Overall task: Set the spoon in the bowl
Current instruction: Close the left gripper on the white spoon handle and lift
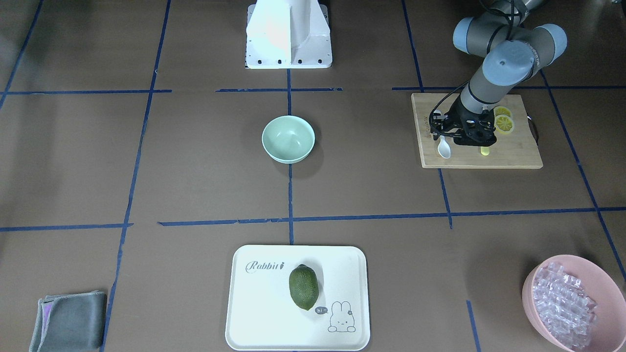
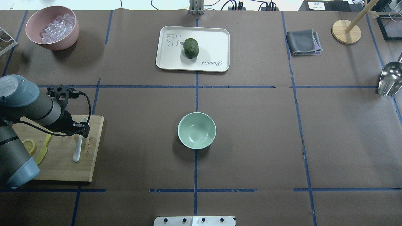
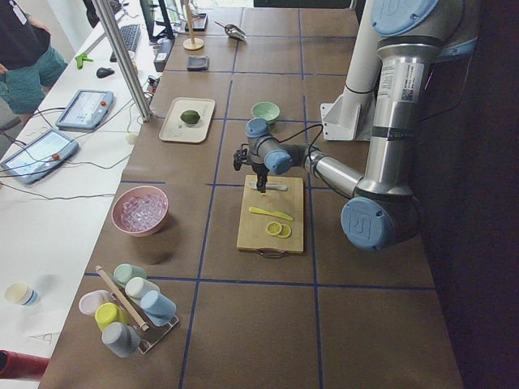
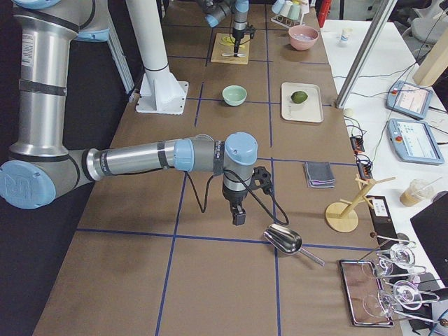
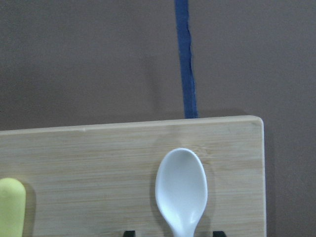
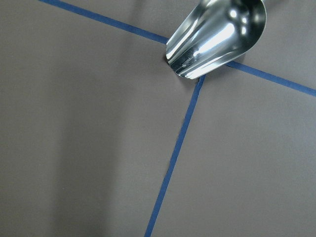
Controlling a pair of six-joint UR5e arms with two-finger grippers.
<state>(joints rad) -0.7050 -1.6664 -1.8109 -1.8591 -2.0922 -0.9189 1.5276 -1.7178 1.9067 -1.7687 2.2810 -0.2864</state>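
Observation:
The white spoon (image 1: 444,147) lies on a wooden cutting board (image 1: 513,152) at my left side, its scoop toward the board's far edge. It also shows in the overhead view (image 2: 77,150) and the left wrist view (image 5: 181,190). My left gripper (image 1: 441,134) is low over the spoon, open, with one fingertip (image 5: 129,232) on each side of the handle just behind the scoop. The empty mint-green bowl (image 2: 197,130) stands at the table's middle, well apart from the spoon. My right gripper (image 4: 239,218) hangs over bare table at the far right; it is open.
A yellow knife (image 2: 42,152) and lemon slices (image 1: 503,122) share the board. A white tray (image 1: 254,313) holds a green fruit (image 1: 303,287). A pink bowl (image 2: 62,42) of ice cubes, a grey cloth (image 2: 303,42) and a metal scoop (image 6: 217,37) are further off.

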